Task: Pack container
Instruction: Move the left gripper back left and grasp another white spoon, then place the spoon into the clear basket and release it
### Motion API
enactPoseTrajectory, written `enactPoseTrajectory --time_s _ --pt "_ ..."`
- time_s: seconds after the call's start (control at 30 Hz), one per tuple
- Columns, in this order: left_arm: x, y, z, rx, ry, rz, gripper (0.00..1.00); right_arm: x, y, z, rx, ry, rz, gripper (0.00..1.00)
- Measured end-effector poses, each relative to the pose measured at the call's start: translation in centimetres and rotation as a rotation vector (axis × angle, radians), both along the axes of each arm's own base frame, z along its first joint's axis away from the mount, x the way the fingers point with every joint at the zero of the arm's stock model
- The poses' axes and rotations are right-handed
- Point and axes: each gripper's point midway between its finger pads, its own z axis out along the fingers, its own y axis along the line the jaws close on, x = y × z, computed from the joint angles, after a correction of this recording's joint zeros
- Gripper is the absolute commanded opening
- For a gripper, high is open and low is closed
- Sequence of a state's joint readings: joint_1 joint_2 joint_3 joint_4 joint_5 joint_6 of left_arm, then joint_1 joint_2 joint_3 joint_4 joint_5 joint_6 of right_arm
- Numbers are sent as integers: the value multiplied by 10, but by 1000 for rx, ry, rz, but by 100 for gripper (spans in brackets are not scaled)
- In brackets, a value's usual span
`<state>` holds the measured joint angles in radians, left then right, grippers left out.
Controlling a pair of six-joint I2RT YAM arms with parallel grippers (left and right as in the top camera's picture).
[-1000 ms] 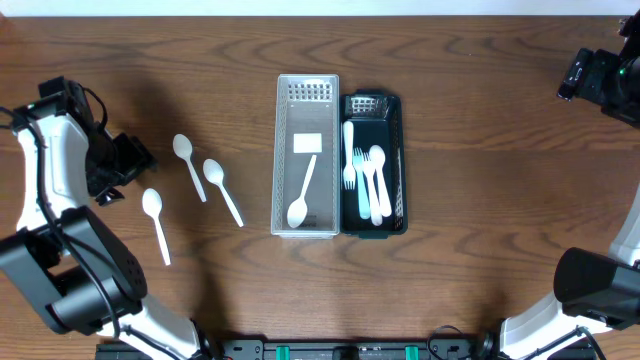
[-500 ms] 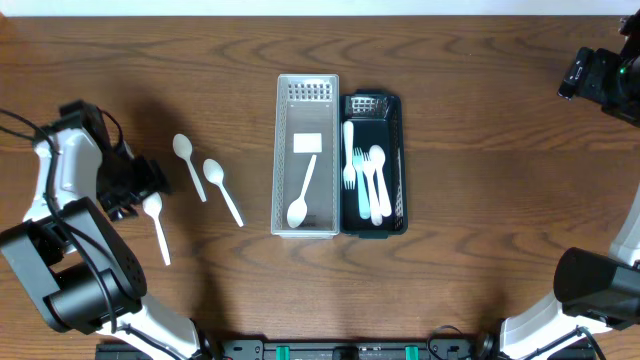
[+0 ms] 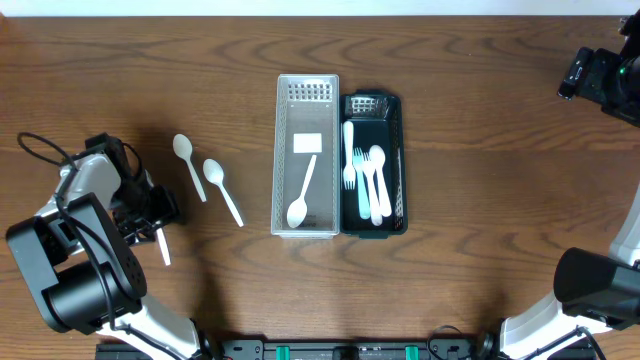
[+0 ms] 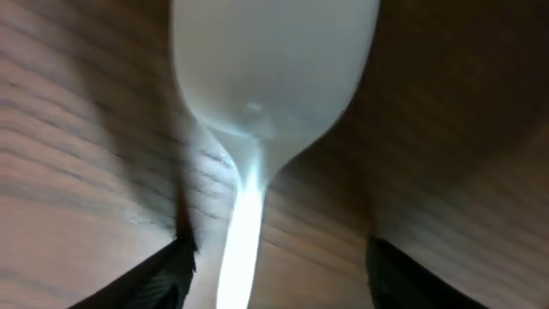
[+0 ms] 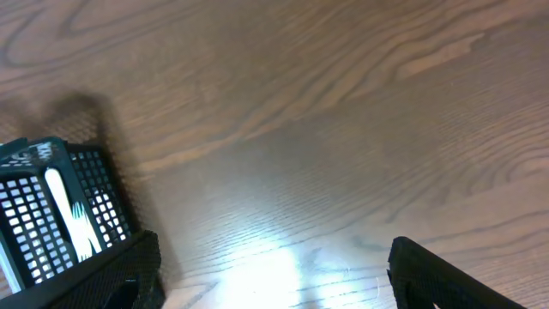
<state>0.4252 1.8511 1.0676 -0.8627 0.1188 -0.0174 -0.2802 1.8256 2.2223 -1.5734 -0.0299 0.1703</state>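
My left gripper (image 3: 150, 212) is low over a white plastic spoon at the table's left; only the handle end (image 3: 163, 250) shows from overhead. In the left wrist view the spoon (image 4: 274, 69) lies on the wood with its handle between my spread fingers (image 4: 163, 279), which do not touch it; the gripper (image 4: 279, 275) is open. Two more white spoons (image 3: 188, 165) (image 3: 222, 190) lie to its right. A grey bin (image 3: 280, 150) holds one spoon (image 3: 303, 195). A black basket (image 3: 400, 150) beside it holds white forks (image 3: 368, 180). My right gripper (image 3: 577, 75) is open and empty at the far right.
The right wrist view shows my gripper (image 5: 274, 275) open over bare wood, with the black basket's corner (image 5: 34, 154) and a fork (image 5: 73, 215) at the left edge. A white label (image 3: 306, 143) lies in the grey bin.
My left gripper has moved toward the table's front and a little right, coming down over the leftmost spoon and covering its bowl. The right arm has not moved.
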Motion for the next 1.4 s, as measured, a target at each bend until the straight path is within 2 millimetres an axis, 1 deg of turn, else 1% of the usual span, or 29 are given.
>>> enactPoseTrajectory --time_s 0.1,0.13,0.23,0.27,0.37,0.4,0.43,0.47,0.93,1.1,1.17,1.27,1.37,1.4 --pt "2 6 -1 35 -6 -5 66 0 0 0 0 0 0 88" --pt "3 9 -1 46 -10 -6 62 0 0 0 0 0 0 88" --pt "9 12 -1 62 -36 -14 44 0 0 0 0 0 0 88" --pt "10 13 -1 67 -42 -18 42 0 0 0 0 0 0 88" --pt "13 15 -1 74 -51 -21 28 0 0 0 0 0 0 88" --pt "13 15 -1 74 -55 -24 22 0 0 0 0 0 0 88" --pt "14 15 -1 76 -56 -22 13 0 0 0 0 0 0 88" --pt "14 15 -1 76 -58 -23 6 0 0 0 0 0 0 88" --pt "13 15 0 75 -53 -28 6 0 0 0 0 0 0 88" --pt "3 4 5 56 4 -46 6 0 0 0 0 0 0 88" --pt "8 -3 15 58 -1 -78 6 0 0 0 0 0 0 88" --pt "25 -19 43 79 -58 -148 5 0 0 0 0 0 0 88" --pt "47 -44 87 111 -165 -229 6 0 0 0 0 0 0 88" --pt "54 -55 103 120 -209 -262 6 0 0 0 0 -1 0 88"
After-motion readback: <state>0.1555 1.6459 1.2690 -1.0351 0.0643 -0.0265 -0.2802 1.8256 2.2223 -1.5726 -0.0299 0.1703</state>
